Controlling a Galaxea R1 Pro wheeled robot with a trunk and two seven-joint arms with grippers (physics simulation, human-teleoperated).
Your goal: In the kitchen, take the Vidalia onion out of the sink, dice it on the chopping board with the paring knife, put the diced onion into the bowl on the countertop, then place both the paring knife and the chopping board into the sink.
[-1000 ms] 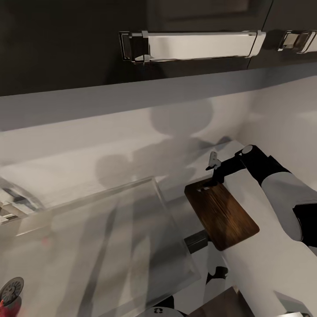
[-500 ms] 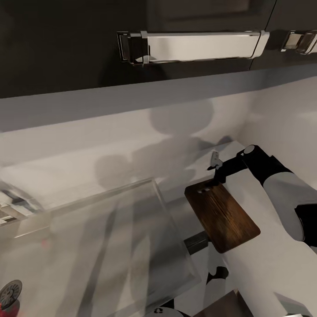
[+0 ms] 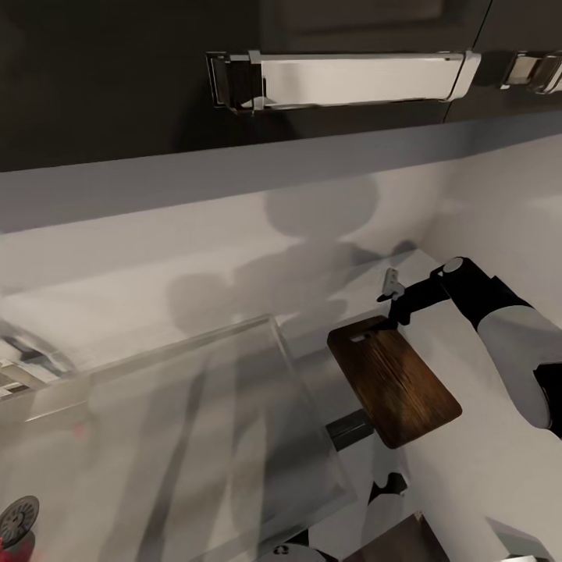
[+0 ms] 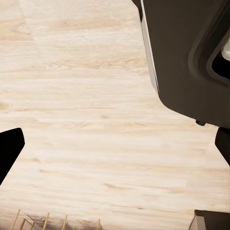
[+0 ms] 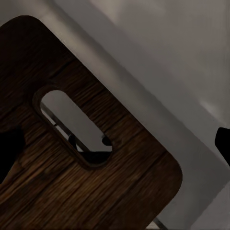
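One right gripper (image 3: 388, 300), fingers spread, has drawn back off the chopping board (image 3: 394, 379), which lies free beside the sink (image 3: 179, 437) on the grey worktop (image 3: 476, 468); judged released there, board still to enter the sink; left gripper's state: cannot tell.

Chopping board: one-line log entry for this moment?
chopping board on countertop beside sink | right gripper open above handle-slot end | no contact seen

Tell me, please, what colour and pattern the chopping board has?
The chopping board is dark brown wood with visible grain, clearest in the right wrist view.
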